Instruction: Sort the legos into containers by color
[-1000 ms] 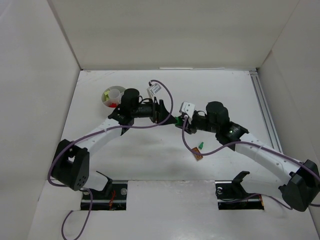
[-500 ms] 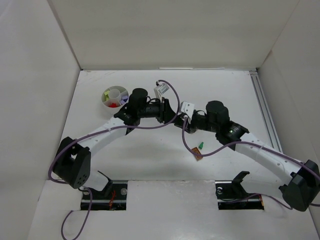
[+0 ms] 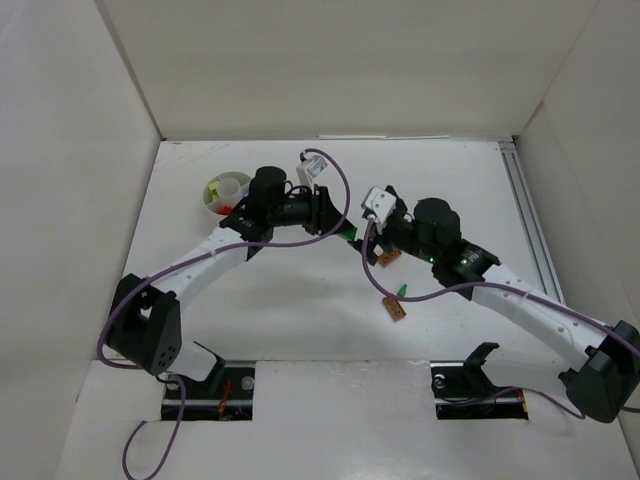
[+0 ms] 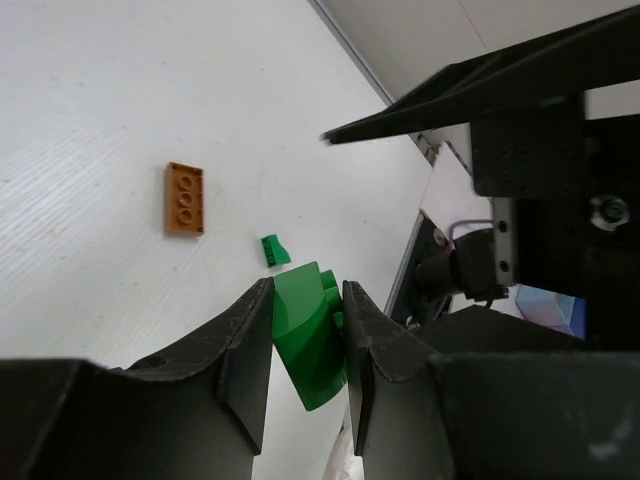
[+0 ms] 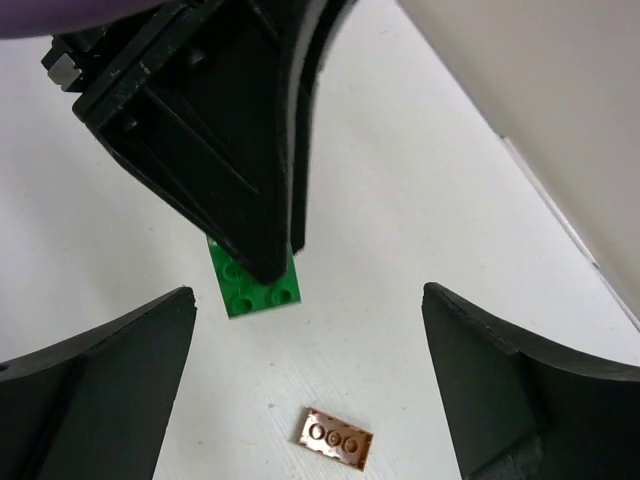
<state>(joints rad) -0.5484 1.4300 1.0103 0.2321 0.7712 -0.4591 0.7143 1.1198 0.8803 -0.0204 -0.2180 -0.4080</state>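
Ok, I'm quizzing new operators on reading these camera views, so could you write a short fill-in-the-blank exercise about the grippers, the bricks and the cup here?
1. The left gripper is shut on a flat plastic brick coloured ___.
2. The right gripper holds nothing, and its jaws stand wide ___.
3. The round white plastic cup stands closer to the ___ gripper than to the other.
Missing words: green; open; left.

White arm links (image 3: 200, 263), black joints (image 3: 145, 335), black jaws, looping purple cables (image 3: 343, 196).
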